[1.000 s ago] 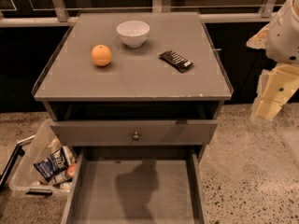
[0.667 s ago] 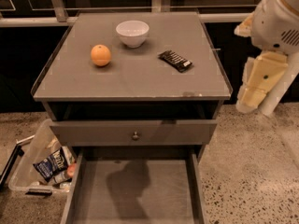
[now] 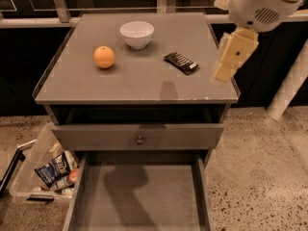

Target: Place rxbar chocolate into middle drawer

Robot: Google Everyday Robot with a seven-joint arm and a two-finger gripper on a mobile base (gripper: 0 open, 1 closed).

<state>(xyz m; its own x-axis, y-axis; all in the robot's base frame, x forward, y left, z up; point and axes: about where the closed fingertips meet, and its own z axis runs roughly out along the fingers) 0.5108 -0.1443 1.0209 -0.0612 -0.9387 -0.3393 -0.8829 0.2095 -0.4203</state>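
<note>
Rxbar chocolate (image 3: 181,63) on cabinet top (image 3: 139,83), claw (image 3: 224,70) near its right

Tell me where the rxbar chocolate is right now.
In the camera view, the rxbar chocolate lies on the cabinet top, right side, nearer and right of the white bowl; the gripper hovers just right of it.

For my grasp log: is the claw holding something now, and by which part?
Nothing is held. The claw hangs at the right edge of the cabinet top, apart from the rxbar chocolate lying on it.
</note>
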